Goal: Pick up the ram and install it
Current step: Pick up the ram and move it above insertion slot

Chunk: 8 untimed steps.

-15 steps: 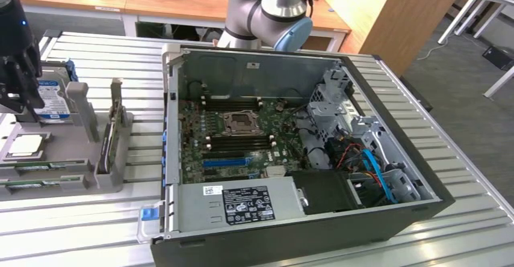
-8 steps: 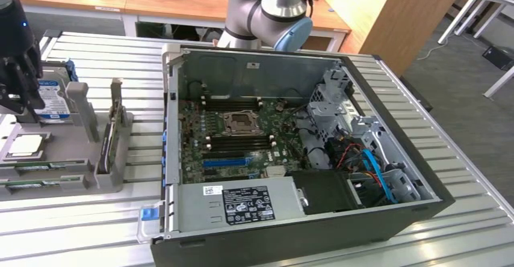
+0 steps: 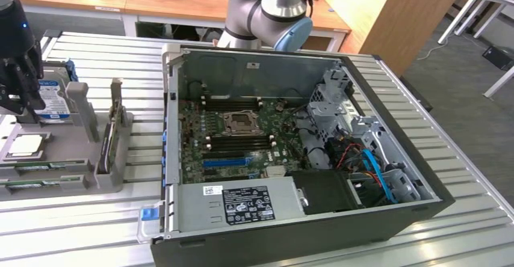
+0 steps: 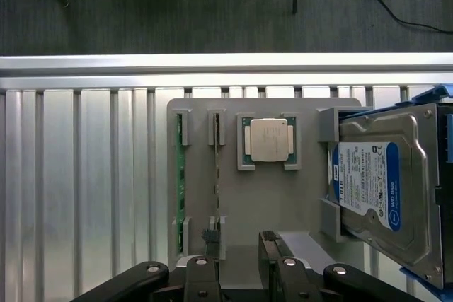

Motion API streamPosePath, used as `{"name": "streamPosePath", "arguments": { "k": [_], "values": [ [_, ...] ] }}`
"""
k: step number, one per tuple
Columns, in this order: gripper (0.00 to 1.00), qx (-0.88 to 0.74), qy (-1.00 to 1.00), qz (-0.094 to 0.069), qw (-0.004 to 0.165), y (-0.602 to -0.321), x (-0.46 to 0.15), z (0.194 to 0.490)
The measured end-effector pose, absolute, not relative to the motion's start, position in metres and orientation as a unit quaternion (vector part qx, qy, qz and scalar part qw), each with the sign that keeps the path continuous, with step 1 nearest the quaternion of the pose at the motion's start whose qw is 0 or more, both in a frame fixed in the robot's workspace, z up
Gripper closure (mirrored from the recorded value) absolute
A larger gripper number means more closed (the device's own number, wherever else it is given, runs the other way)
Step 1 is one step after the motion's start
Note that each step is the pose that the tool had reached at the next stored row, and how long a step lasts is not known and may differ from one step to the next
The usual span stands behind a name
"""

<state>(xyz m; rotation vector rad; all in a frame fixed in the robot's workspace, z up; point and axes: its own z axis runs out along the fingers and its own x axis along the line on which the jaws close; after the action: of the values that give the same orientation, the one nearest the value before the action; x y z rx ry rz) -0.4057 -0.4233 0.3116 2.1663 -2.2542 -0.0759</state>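
The ram (image 4: 216,175) stands on edge in clips on a matte grey plastic holder (image 4: 283,203), so only its thin edge shows and chips and label cannot be made out. A second stick (image 4: 180,175), green, stands just beside it. The black gripper (image 4: 237,270) hangs over the holder with its fingers (image 4: 202,277) spread and nothing between them; the frame edge cuts off part of it. A square metal-capped CPU (image 4: 267,139) and a silver hard drive (image 4: 382,182), partly cut off, share the holder on the ribbed aluminium table (image 4: 85,175).
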Motion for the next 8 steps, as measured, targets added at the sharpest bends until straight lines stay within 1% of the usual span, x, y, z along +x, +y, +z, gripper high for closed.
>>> {"name": "streamPosePath", "arguments": {
  "k": [8],
  "values": [
    [0.65, 0.693, -0.721, -0.024, 0.007, -0.4260, -0.4083, 0.3117]
  ]
}}
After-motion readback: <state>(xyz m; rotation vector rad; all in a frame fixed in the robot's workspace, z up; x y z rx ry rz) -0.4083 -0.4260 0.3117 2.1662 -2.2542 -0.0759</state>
